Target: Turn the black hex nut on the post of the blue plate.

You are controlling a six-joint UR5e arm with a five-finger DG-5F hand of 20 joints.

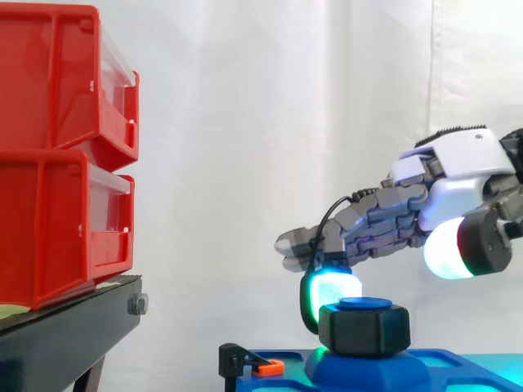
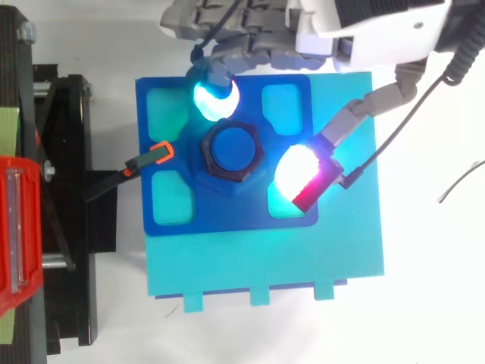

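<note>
The black hex nut sits on the blue post in the middle of the blue plate. My hand reaches in over the plate's far side. One finger bends down, and its cyan-glowing pad sits right against the nut's far-left side. The thumb's white and red pad hangs raised to the nut's right, clear of it. The other fingers stretch out straight above the plate. Nothing is held.
The blue plate lies on a cyan base. A black lever with an orange tip meets the plate's left edge. Two stacked red bins stand on the black stand at the left.
</note>
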